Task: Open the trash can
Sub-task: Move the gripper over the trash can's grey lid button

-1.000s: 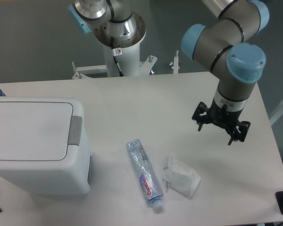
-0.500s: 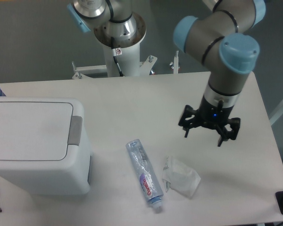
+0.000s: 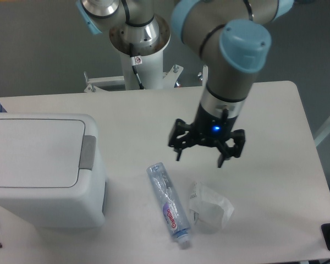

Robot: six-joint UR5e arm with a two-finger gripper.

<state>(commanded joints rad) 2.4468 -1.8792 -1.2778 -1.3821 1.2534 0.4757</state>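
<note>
Since the earlier frames the arm has swung from the right side of the frame toward the middle, carrying the black two-finger gripper leftward until it hangs above the centre of the white bench. The large boxy white plastic trash can with rounded corners sits at the lower left of the frame, unmoved, its flat white lid down and level, with the grey rectangular push-button strip running along the lid's right edge. The gripper is well to the right of the can, apart from it, its fingers spread wide and holding nothing. Just below the gripper in the frame, a clear, crushed plastic bottle with a purple label lies on its side on the bench, slanting toward the lower right. Just beside the bottle's right side lies a crumpled white paper wrapper. The arm's white mounting post stands at the top centre.
</note>
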